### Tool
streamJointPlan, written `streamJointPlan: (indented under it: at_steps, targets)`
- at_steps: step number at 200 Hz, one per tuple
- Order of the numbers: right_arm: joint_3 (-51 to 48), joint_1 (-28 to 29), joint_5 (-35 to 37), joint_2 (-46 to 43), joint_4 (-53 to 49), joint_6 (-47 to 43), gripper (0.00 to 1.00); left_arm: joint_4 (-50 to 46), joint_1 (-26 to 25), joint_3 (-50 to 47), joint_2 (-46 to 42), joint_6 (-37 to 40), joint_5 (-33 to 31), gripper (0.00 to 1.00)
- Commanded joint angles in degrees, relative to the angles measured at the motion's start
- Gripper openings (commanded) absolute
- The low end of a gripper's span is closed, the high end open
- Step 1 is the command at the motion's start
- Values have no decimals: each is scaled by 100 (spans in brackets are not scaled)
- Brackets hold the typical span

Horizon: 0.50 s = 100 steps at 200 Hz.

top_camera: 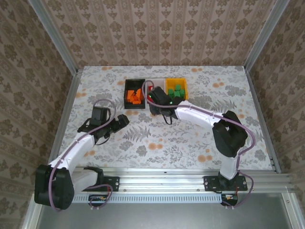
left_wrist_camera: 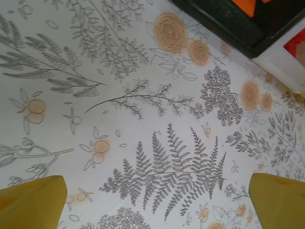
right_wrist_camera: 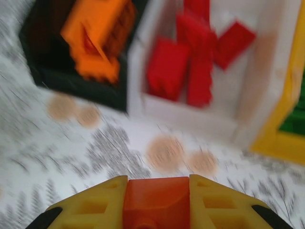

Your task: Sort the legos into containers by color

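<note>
My right gripper (right_wrist_camera: pixel 157 186) is shut on a small red-orange lego (right_wrist_camera: pixel 156 205), held above the table just in front of the containers. Ahead of it the black bin (right_wrist_camera: pixel 71 81) holds orange legos (right_wrist_camera: pixel 100 33). The white bin (right_wrist_camera: pixel 190 117) holds red legos (right_wrist_camera: pixel 186 71), and the yellow bin (right_wrist_camera: pixel 279 140) is at the right edge. From above, the right gripper (top_camera: pixel 157 98) covers most of the white bin, between the black bin (top_camera: pixel 135 94) and the yellow bin (top_camera: pixel 176 90) with green legos. My left gripper (top_camera: pixel 121 121) hangs open over bare tablecloth, its fingers (left_wrist_camera: pixel 28 202) wide apart.
A floral cloth (top_camera: pixel 157 138) covers the table, and patterned walls close in the back and sides. A metal rail (top_camera: pixel 157 183) runs along the near edge. The corners of the black bin (left_wrist_camera: pixel 228 24) and white bin (left_wrist_camera: pixel 286 62) lie beyond the left gripper.
</note>
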Motion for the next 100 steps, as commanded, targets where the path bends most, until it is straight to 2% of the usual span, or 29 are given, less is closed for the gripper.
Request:
streamJointPlan:
  at_steps: [1,62,100]
  targets:
    - [742,-7,-183,531,-151,-117,28,-362,145,-50,-202,-51,134,100]
    - [3649,-56,-561,2449,-1136,-339,29,-572,448,-138,-447,106,399,100]
    - [4463,-205,-823,3206,-1187,-489,30,-638,576,-178,-563,198,617,100]
